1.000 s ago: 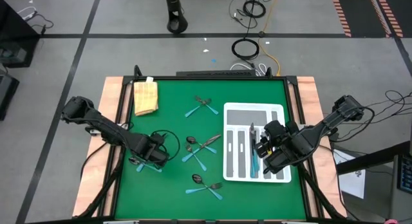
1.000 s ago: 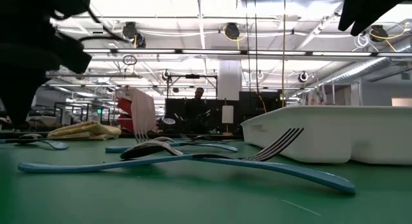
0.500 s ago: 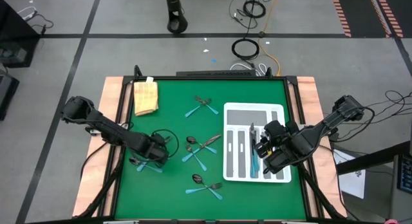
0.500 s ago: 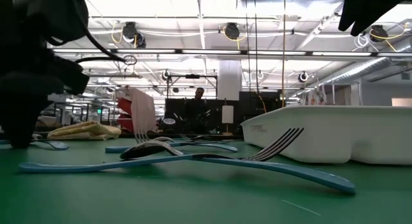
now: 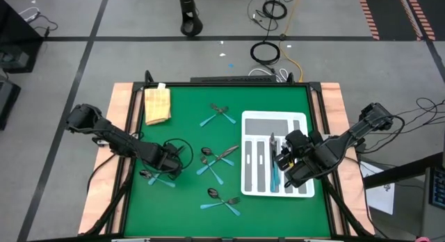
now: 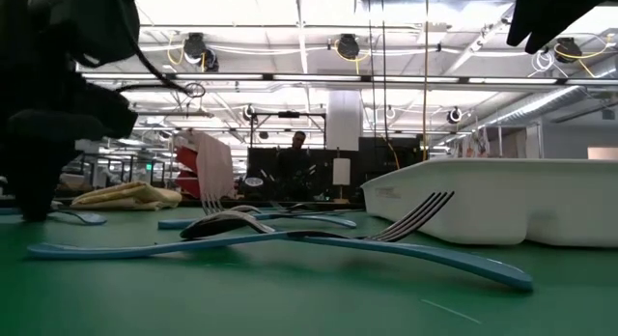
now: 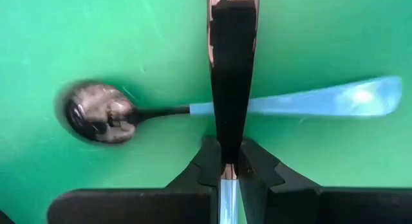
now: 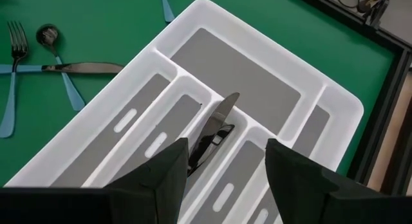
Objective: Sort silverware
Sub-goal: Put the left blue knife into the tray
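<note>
Revealing, left wrist only: pinched knife (image 7: 232, 69)

A knife (image 7: 233, 76) with light blue handle was clamped between the left jaws, lying across a flat spoon (image 7: 193, 111) just beyond them.

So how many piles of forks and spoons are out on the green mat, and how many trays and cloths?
Silverware piles: 4 (back, middle, front, left)
Tray: 1
Cloth: 1
Total: 6
</note>
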